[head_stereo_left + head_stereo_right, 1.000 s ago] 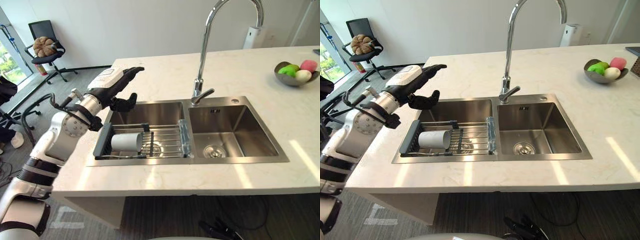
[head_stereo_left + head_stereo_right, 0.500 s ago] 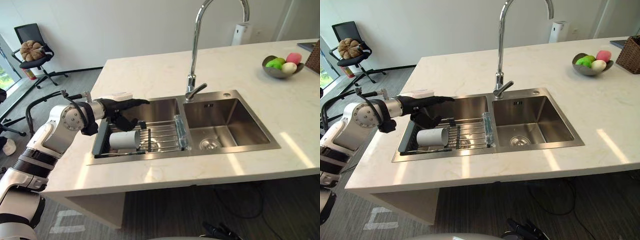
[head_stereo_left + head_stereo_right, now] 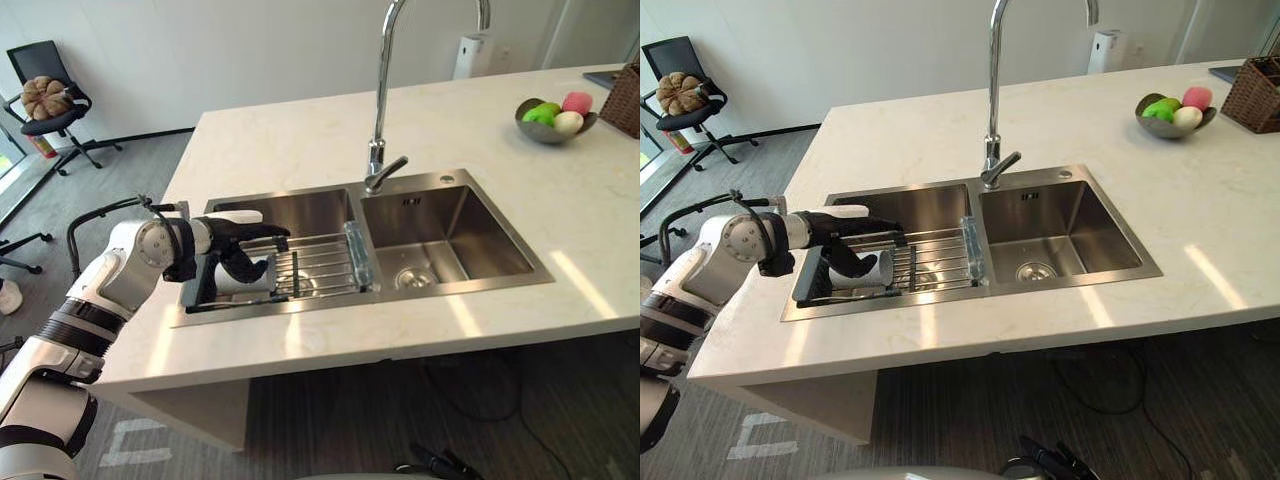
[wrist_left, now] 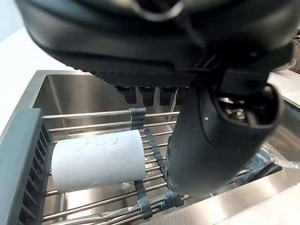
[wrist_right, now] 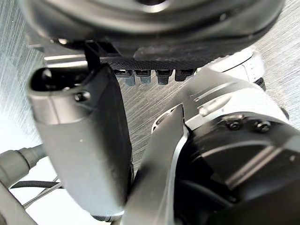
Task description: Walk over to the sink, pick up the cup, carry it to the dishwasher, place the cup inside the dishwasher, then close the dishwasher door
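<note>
The cup (image 4: 96, 161) lies on its side on a wire rack (image 3: 320, 265) that spans the left basin of the steel sink (image 3: 470, 288), its open end facing the rack's grey end piece. The robot's left hand (image 3: 232, 238) hangs right over it, with the fingers (image 3: 270, 235) stretched out flat across the top and the thumb (image 4: 211, 140) hooked down on the near side of the cup. The wrist view shows a gap between thumb and cup, so the hand is spread around the cup without gripping it. The right hand (image 5: 154, 33) appears in its own wrist view, down by the floor, fingers relaxed and holding nothing. A tall curved faucet (image 3: 380, 90) rises behind the divider between the two basins, and the right basin has just its drain. Across the pale stone countertop (image 3: 300, 150), well away from the sink, a bowl of fruit (image 3: 553, 115) sits next to a wicker basket (image 3: 1252, 95). Off in the far corner of the room stands a black office chair (image 3: 45, 100) with something brown on its seat.
</note>
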{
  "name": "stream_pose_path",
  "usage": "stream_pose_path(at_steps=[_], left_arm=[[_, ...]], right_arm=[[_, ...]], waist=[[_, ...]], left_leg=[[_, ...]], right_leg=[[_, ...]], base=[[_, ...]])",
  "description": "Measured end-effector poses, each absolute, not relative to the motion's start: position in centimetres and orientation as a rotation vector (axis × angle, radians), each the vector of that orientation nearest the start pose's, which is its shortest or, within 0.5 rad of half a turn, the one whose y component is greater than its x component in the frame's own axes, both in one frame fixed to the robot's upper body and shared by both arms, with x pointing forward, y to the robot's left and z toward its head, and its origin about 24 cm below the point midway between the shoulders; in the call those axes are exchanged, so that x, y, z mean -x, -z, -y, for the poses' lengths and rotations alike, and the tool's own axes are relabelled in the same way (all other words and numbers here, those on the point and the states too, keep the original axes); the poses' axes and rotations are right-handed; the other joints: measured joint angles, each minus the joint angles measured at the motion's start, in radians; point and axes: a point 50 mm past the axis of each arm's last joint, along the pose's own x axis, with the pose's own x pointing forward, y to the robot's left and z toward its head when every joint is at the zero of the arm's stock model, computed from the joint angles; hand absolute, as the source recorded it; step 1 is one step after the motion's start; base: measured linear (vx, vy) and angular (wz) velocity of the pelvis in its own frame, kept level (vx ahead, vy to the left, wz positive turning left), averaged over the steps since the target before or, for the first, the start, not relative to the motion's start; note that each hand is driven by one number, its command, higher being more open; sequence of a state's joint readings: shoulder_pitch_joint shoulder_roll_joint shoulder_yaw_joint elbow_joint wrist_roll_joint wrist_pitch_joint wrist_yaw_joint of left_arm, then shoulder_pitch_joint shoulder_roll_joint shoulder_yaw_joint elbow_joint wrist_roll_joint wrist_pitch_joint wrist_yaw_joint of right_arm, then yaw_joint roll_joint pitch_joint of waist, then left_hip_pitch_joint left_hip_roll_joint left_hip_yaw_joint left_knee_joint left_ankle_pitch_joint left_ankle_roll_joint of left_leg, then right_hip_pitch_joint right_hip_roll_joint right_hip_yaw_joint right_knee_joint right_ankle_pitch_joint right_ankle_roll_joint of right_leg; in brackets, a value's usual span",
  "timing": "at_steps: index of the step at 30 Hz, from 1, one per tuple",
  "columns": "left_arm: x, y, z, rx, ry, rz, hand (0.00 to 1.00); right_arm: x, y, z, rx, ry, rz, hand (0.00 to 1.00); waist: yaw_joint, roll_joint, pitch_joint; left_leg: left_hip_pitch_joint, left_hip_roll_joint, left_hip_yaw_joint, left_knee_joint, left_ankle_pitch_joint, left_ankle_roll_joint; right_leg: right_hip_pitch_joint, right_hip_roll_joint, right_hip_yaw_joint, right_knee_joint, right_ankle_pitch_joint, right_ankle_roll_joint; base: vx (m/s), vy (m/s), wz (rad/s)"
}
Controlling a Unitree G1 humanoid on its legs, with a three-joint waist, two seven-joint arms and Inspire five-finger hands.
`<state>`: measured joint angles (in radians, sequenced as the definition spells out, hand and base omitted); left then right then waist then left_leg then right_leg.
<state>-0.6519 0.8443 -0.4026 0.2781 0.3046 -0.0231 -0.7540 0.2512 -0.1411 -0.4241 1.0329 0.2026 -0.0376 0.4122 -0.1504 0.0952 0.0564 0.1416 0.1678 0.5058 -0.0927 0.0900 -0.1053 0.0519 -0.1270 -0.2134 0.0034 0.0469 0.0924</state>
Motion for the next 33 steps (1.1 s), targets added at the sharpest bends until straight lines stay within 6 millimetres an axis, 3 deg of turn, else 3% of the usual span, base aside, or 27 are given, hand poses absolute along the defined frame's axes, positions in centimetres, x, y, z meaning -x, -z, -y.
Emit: stream_pose_path(at_steps=[16, 33], left_arm=[[-33.7, -10.6, -22.1, -1.366, 0.697, -0.289, 1.00], [-34.1, -8.9, -23.1, -1.459, 0.608, -0.331, 1.00]], right_arm=[[-3.0, 15.5, 24.2, -0.419, 0.255, -1.049, 1.00], [-3.1, 15.5, 24.2, -0.421, 0.245, -1.062, 1.00]], waist=[[-0.003, -0.011, 0.010], [-0.009, -0.013, 0.012]], left_leg=[[0.008, -0.001, 0.008, -0.001, -0.008, -0.005], [0.027, 0.000, 0.028, -0.001, -0.018, -0.011]], right_leg=[[0.022, 0.004, 0.001, -0.046, 0.017, -0.003], [0.033, 0.007, 0.019, -0.056, 0.020, 0.002]], base=[[0.01, -0.004, -0.01], [0.01, -0.006, -0.02]])
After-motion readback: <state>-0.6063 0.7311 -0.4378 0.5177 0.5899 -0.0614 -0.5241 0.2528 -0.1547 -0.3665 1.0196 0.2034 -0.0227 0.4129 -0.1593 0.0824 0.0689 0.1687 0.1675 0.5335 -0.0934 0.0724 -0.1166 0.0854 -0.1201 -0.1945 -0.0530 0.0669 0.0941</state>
